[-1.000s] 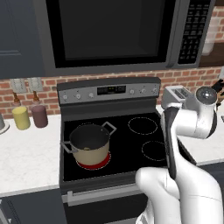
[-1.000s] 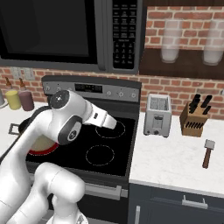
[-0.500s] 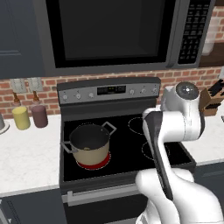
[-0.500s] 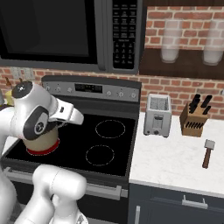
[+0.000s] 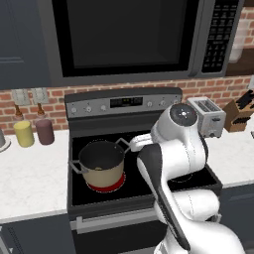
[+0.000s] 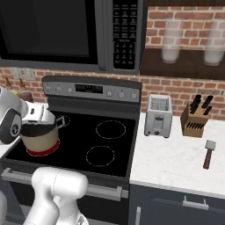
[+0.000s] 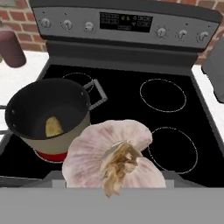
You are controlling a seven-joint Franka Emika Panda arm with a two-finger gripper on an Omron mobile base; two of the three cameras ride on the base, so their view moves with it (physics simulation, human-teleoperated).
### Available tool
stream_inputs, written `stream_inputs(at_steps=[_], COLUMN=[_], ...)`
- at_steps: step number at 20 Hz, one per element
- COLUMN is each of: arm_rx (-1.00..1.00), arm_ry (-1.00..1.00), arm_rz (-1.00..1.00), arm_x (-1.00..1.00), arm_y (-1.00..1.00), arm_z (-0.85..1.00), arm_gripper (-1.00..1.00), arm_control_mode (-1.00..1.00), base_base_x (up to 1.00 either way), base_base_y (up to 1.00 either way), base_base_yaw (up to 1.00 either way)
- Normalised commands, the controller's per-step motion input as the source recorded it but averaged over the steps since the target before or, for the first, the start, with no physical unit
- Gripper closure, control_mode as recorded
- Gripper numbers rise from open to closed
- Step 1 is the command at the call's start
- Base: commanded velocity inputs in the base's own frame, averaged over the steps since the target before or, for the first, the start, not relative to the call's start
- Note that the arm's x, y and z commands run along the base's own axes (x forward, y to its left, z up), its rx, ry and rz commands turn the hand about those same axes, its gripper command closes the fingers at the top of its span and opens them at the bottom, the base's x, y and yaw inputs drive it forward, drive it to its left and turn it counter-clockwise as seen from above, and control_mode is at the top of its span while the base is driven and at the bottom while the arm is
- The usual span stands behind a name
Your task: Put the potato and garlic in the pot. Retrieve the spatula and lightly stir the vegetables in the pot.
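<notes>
Black stovetop (image 7: pixel 131 109) under the microwave (image 5: pixel 124 39); garlic (image 7: pixel 111 159) pinched in the fingers, right at the tips; pot (image 7: pixel 46 113) just beside and below them on the red burner (image 5: pixel 106 186); potato (image 7: pixel 53 127) inside it.

Pinkish-white garlic (image 7: pixel 111 159), yellowish-tan potato (image 7: pixel 53 127) inside a dark-lined beige pot (image 7: pixel 46 116), red burner beneath.
</notes>
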Motion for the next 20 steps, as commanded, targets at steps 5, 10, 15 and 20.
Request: stream_inputs(at_steps=[5, 10, 15, 20], arm_rx=[0.01, 0.05, 0.03, 0.00], arm_ry=[0.16, 0.24, 0.22, 0.07], arm_rz=[0.11, 0.04, 0.00, 0.00], arm_x=[0.13, 0.54, 0.57, 0.44], arm_y=[0.85, 0.34, 0.23, 0.36], arm_z=[-0.05, -0.26, -0.52, -0.58], arm_gripper=[1.00, 1.00, 1.00, 1.00], arm_control_mode=[-1.00, -1.00, -1.00, -1.00], base_base_x=[0.00, 0.00, 0.00, 0.00], base_base_y=[0.00, 0.00, 0.00, 0.00], base_base_yaw=[0.00, 0.00, 0.00, 0.00])
